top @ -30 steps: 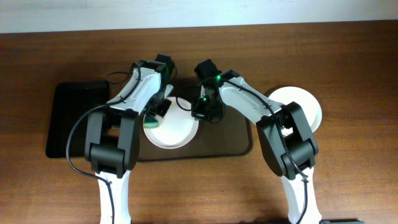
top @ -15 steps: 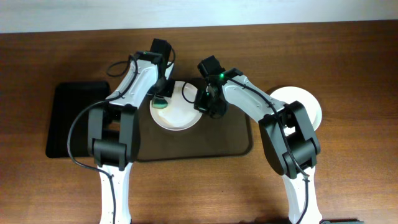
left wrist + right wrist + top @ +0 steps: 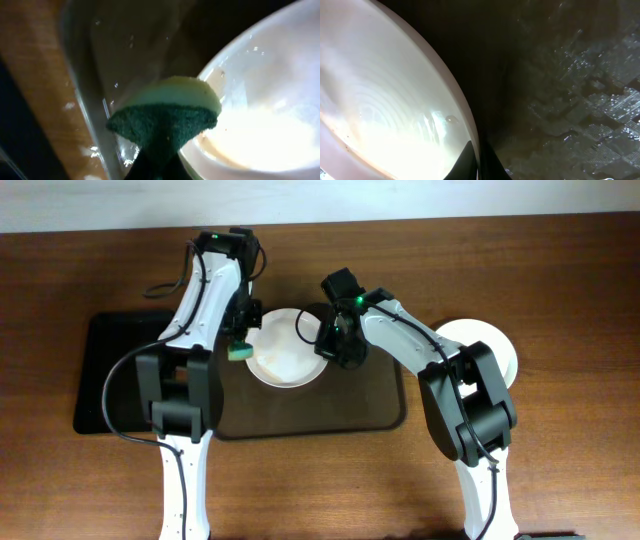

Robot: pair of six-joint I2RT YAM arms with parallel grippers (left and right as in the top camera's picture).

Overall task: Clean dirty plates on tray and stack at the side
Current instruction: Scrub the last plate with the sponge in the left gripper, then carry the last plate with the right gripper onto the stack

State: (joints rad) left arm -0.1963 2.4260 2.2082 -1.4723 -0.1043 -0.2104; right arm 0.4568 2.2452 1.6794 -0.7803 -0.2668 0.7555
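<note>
- Sponge (image 3: 240, 352) shifts left, from plate (image 3: 285, 358) interior to its left rim; left gripper (image 3: 241, 342) clamps the sponge.
- Right gripper (image 3: 326, 352) pinches plate's right rim.
- Plate sits on brown tray (image 3: 370, 405), upper middle.

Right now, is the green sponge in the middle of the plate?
No, the sponge is at the left rim of the plate, above the tray, not in the plate's middle.
</note>
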